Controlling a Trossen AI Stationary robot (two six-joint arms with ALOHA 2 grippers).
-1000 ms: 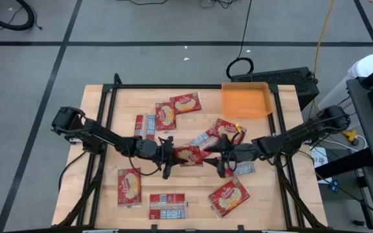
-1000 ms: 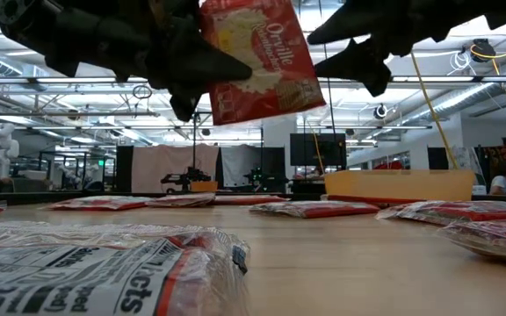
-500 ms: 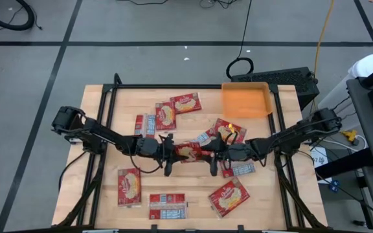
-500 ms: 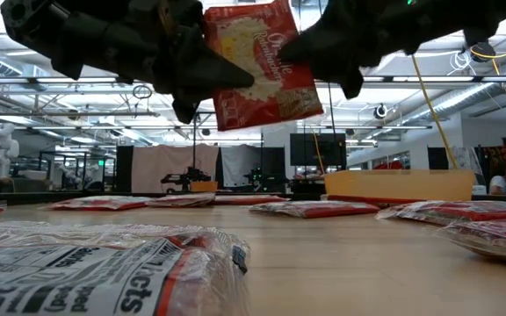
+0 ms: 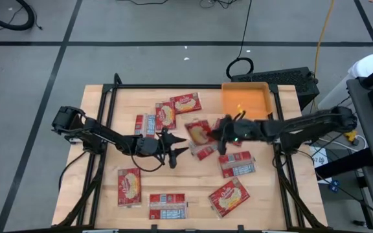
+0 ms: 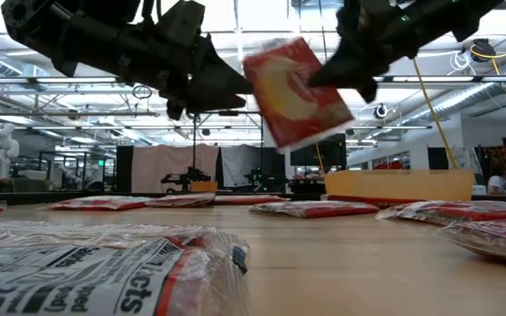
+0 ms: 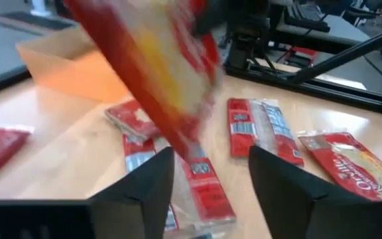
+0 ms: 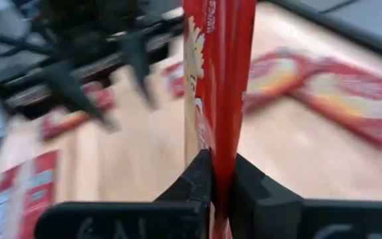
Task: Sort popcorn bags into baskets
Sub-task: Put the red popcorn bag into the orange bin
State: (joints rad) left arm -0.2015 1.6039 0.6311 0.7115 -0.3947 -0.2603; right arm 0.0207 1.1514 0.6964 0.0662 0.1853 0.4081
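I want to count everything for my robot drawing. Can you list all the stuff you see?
popcorn bags lying down: at least eight, red with yellow or white-grey faces, spread over the table
held popcorn bag: one, red and yellow, in the air over the table's middle
tray: one, orange, at the table's far right corner
table: one, light wood with a black frame
cable: one, black, looped on the floor beyond the table
left tool: one, dark, open, beside the held popcorn bag and not touching it
right tool: one, dark, pinched shut on the held popcorn bag's edge
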